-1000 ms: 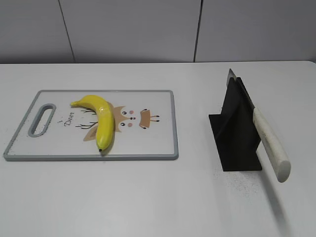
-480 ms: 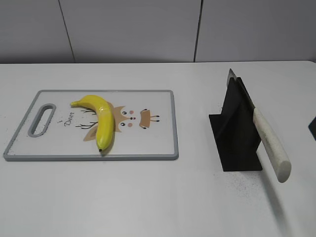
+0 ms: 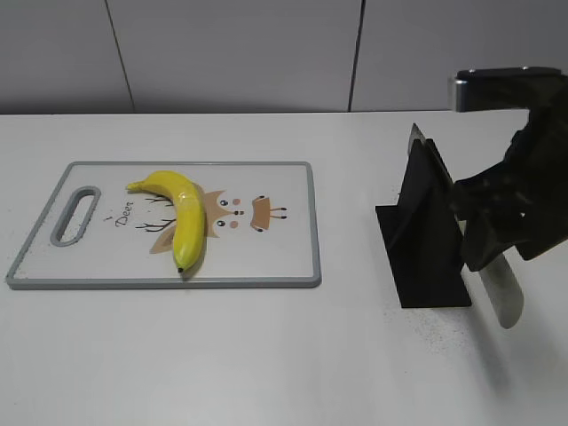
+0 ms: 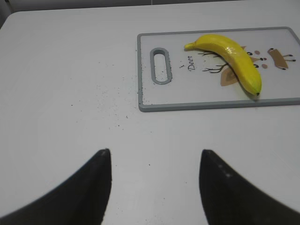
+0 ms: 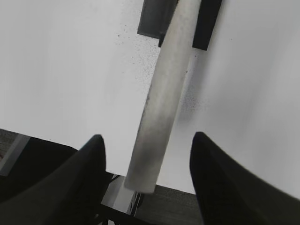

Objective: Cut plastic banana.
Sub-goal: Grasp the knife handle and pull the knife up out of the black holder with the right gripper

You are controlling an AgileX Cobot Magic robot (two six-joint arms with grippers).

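The plastic banana [image 3: 180, 217] is glossy yellow with a dark tip and lies on the white cutting board [image 3: 275, 253] at the left; it also shows in the left wrist view [image 4: 234, 61]. A knife with a white handle [image 3: 501, 297] rests in a black stand [image 3: 424, 232] at the right. My right gripper [image 3: 493, 226] is open and hangs around the handle; in the right wrist view the handle [image 5: 161, 103] lies between the spread fingers [image 5: 86, 168] without touching them. My left gripper [image 4: 154, 157] is open and empty over bare table, in front of the board [image 4: 187, 101].
The board has a grey rim and a handle slot [image 3: 76, 213] at its left end. The table's front edge shows below the knife handle in the right wrist view [image 5: 197, 206]. A grey wall stands behind the table.
My right arm has come in from the right edge and now hangs over the knife handle and stand. The banana, board and knife have not moved.
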